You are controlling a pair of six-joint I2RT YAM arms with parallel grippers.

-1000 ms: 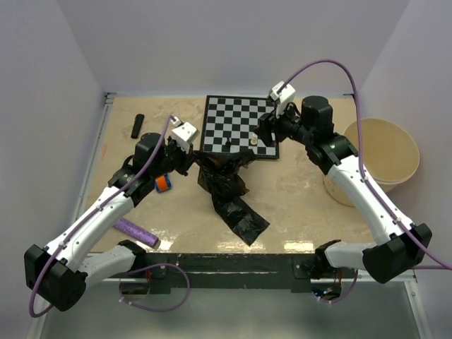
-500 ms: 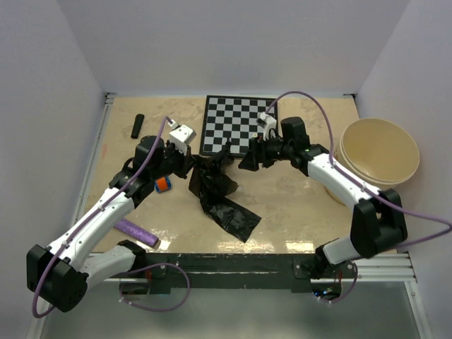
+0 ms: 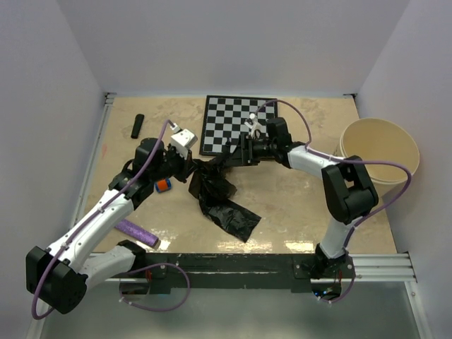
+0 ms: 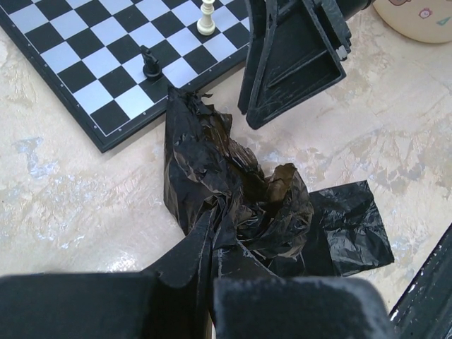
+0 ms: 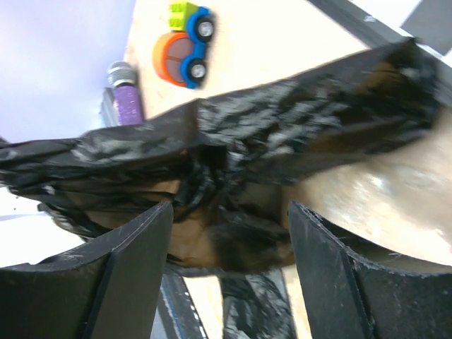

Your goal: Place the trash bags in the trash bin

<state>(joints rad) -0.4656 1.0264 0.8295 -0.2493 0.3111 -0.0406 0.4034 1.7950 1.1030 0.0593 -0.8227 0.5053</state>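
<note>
The step in hand is the grasp of the trash bag, which lies crumpled just before the near edge of the chessboard. The left end effector is clamped on its film. The right end effector has its fingers apart around a fold. Next, I judge, the right one must close, and then both lift the bag clear of the black pawn on that edge. The table right of the chessboard gives open room toward the trash bin.

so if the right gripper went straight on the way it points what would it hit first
The bag: its crumpled black film lies right ahead of the open right gripper, across its whole opening. Depth is unclear, but nothing else shows before it.
</note>
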